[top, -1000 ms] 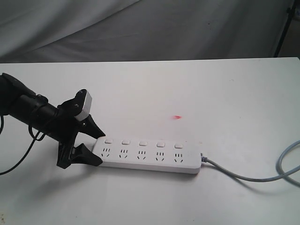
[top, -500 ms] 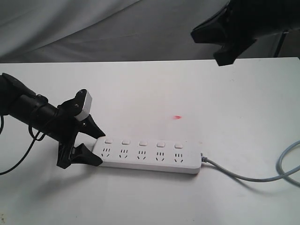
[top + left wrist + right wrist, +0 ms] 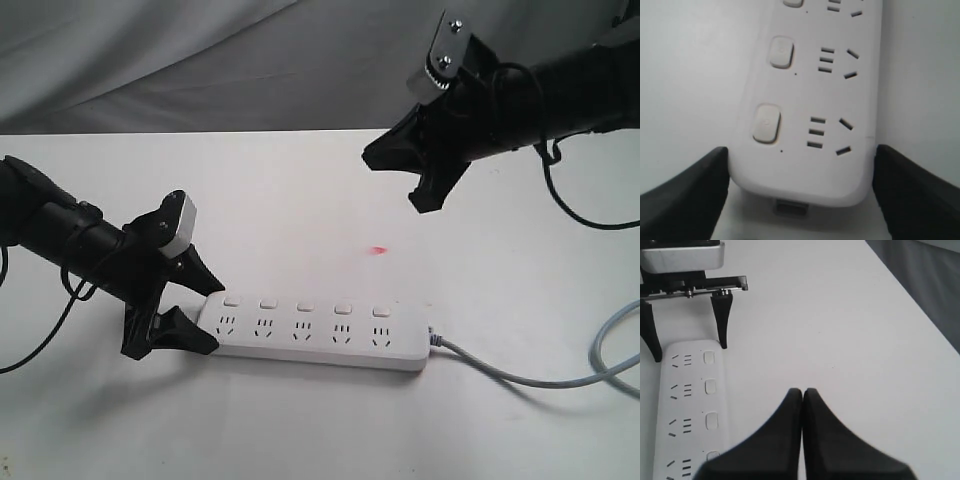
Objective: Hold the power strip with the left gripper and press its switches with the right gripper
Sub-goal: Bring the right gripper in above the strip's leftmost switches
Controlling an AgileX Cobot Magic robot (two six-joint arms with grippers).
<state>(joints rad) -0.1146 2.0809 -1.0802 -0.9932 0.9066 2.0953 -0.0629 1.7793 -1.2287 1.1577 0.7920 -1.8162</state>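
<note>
Bright, even light on the white desk [image 3: 300, 190]; soft shadows beside the power strip [image 3: 315, 338]; left wrist view slightly blurred.

A long white plastic power strip [image 3: 315, 338] with a smooth, faintly glossy shell lies on a matt white tabletop [image 3: 300, 190]. Its small white push buttons [image 3: 305, 306] look like the same smooth plastic. A grey cable [image 3: 530, 378] with a dull, rubbery-looking sheath leaves one end. The black pointed left tool [image 3: 217, 317] and right tool [image 3: 802, 400] are matt, like hard plastic. The right arm bears a flat grey metal plate [image 3: 447, 55] with shiny bolts. Behind hangs creased grey cloth [image 3: 200, 60].
</note>
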